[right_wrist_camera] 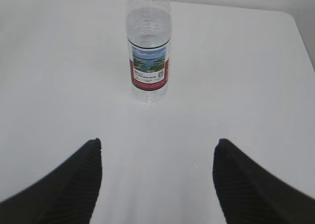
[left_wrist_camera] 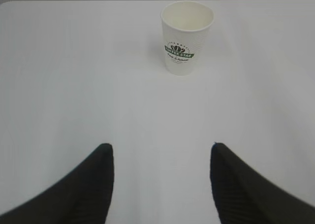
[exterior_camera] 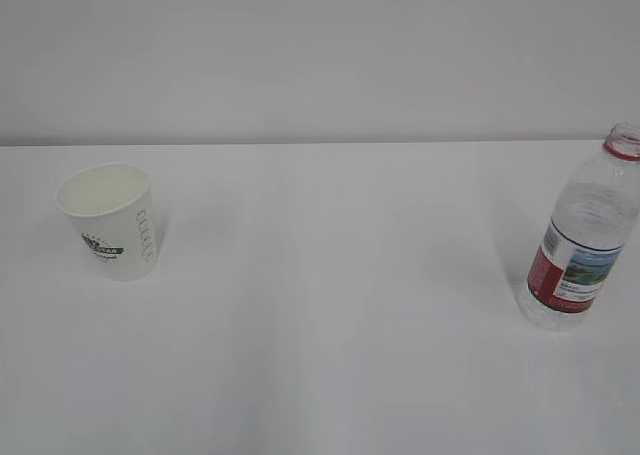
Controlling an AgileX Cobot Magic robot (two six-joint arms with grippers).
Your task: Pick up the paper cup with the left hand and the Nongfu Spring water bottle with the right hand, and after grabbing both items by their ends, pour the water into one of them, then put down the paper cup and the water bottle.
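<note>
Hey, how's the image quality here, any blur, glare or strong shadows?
Exterior view: flat, bright light, soft focus, only a faint shadow beside the paper cup. Left wrist view: cup logo fairly readable, claw fingers dark and blurred. Right wrist view: water bottle label sharp, its top cropped.

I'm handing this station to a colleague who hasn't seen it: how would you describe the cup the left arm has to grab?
On the white table, look to the left side in the exterior view, far from the water bottle on the right. There the paper cup stands upright and open. It is short, white and tapered with a dark green logo, while the bottle is tall, clear and red-labelled.
</note>
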